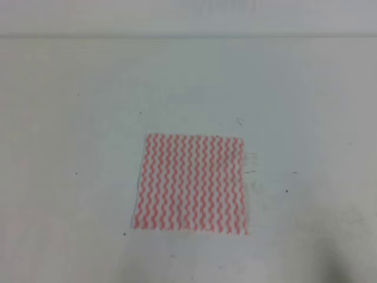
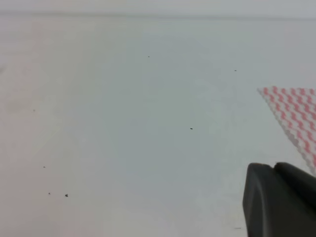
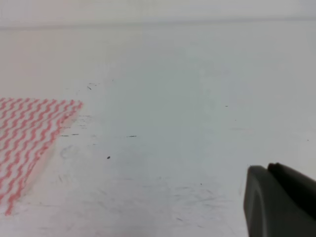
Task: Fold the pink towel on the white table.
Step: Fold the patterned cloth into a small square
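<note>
The pink towel (image 1: 189, 183) lies flat and spread out as a near-square on the white table (image 1: 70, 118), a little below centre in the high view. Neither arm shows in that view. In the left wrist view a dark part of my left gripper (image 2: 279, 200) fills the lower right corner, and a corner of the towel (image 2: 296, 116) lies beyond it at the right edge. In the right wrist view a dark part of my right gripper (image 3: 279, 200) sits at the lower right, far from the towel's edge (image 3: 29, 133) on the left. Neither view shows how the jaws stand.
Small dark specks and faint scuff marks (image 1: 250, 171) dot the tabletop just right of the towel. The table's far edge (image 1: 188, 36) runs across the top of the high view.
</note>
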Robot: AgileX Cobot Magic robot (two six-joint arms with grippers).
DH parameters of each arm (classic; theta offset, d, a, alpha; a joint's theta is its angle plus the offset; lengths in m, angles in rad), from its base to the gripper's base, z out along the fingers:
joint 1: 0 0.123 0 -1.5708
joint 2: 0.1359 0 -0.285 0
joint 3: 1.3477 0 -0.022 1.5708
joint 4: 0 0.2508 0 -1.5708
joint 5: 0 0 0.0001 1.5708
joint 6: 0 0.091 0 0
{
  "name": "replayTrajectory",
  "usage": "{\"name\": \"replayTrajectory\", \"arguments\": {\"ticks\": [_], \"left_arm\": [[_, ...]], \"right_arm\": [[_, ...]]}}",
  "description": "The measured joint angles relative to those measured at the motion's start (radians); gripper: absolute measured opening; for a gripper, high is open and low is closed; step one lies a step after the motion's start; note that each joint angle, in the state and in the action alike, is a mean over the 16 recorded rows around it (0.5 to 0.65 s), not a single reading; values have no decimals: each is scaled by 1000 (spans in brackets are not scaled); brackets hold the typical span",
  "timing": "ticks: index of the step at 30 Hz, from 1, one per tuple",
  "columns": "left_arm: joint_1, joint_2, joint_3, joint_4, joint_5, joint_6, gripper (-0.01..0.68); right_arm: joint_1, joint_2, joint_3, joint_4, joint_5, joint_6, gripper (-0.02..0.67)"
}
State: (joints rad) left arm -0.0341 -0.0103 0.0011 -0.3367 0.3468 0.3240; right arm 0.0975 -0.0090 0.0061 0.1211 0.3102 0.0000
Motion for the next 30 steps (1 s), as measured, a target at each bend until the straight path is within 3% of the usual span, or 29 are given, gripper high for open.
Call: {"name": "replayTrajectory", "arguments": {"ticks": [30], "left_arm": [[0, 0, 4, -18, -59, -1, -7]], "right_arm": [[1, -2, 1, 0, -3, 0, -17]]}}
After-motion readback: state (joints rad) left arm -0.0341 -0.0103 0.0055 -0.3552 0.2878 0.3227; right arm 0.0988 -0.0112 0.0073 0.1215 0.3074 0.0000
